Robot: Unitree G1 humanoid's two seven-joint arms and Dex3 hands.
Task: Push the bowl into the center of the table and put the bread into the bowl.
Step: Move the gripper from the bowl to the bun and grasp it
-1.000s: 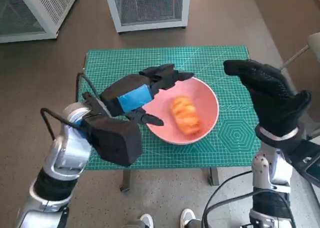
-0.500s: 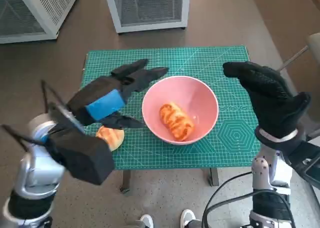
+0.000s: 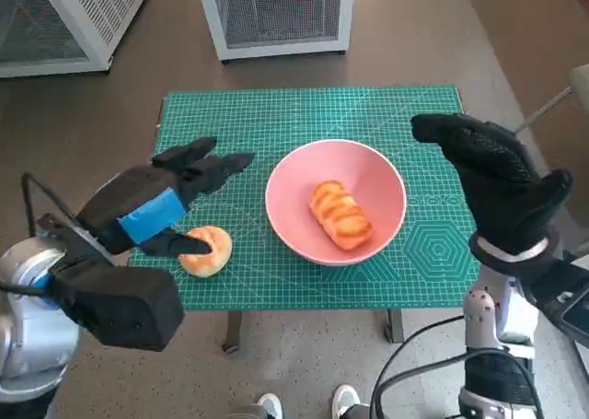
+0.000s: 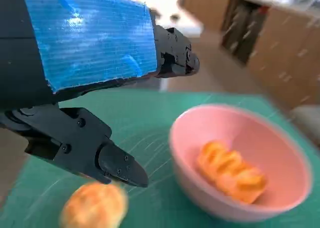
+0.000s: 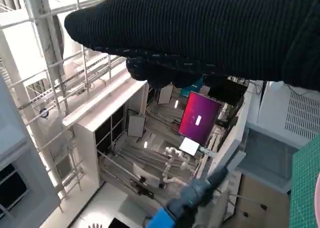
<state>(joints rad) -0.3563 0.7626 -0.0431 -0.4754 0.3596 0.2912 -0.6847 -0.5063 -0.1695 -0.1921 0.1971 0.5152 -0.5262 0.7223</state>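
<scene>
A pink bowl [image 3: 377, 175] sits a little right of the middle of the green mat [image 3: 304, 115], with a twisted golden bread [image 3: 340, 214] lying inside it. The left wrist view shows the same bowl [image 4: 280, 153] and bread [image 4: 230, 170]. A second, round bun [image 3: 208, 250] lies on the mat near its front left; it appears blurred as the bun [image 4: 92, 207] in the left wrist view. My left hand [image 3: 156, 203] hovers over the mat's left side, just above that bun, fingers spread and holding nothing. My right hand [image 3: 492, 175] is raised at the mat's right edge, fingers apart, empty.
Two white perforated cabinets [image 3: 276, 9] stand on the floor beyond the table. White shoe tips [image 3: 304, 405] of a person show below the table's front edge. A thin metal rod [image 3: 543, 106] slants in at the right.
My left hand has drawn back from over the bowl toward the left front, leaving the bread in the bowl and uncovering the round bun. The right hand has stayed put.
</scene>
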